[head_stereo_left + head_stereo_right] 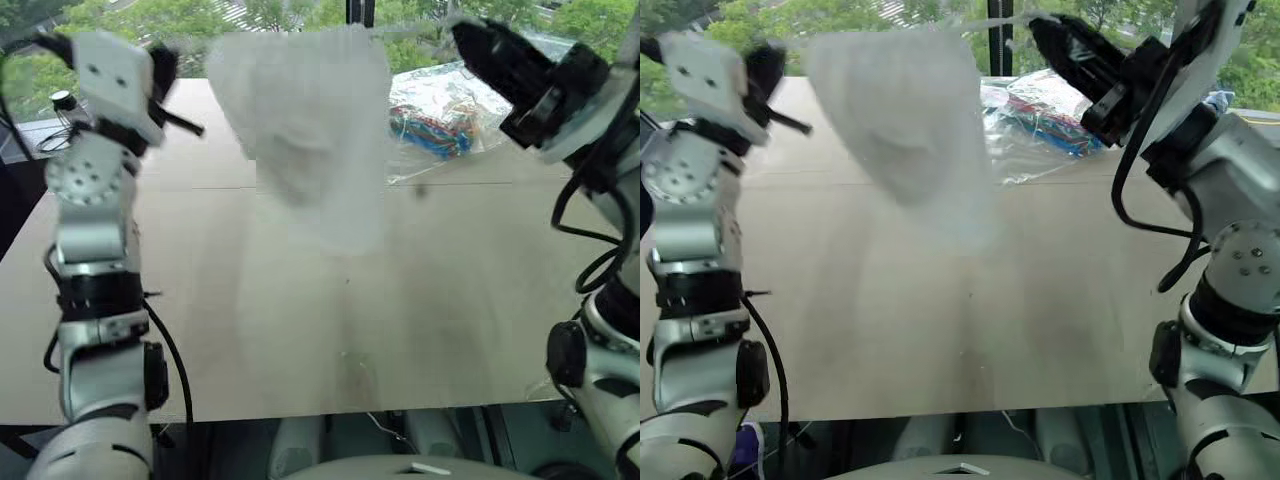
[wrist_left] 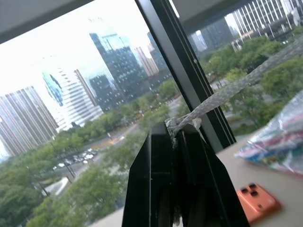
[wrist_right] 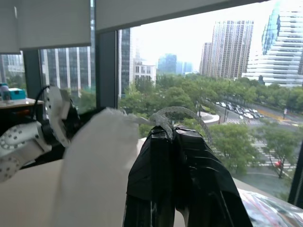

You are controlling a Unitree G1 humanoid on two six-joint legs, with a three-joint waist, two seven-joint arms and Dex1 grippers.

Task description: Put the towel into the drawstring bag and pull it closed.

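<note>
The drawstring bag (image 1: pixel 310 130) is being held above the table (image 1: pixel 300 340) by its cords, pinched in the closed left gripper (image 2: pixel 177 135) and right gripper (image 3: pixel 168 130), where a slipping cord risks dropping it.

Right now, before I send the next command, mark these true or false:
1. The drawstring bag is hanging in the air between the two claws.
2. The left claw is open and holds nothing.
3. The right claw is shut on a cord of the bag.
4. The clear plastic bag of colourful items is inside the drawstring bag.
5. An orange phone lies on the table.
1. True: the drawstring bag hangs above the table.
2. False: the left claw is shut on a white cord.
3. True: the right claw pinches a cord loop.
4. False: the plastic bag lies on the table behind it.
5. True: the phone lies there.
</note>
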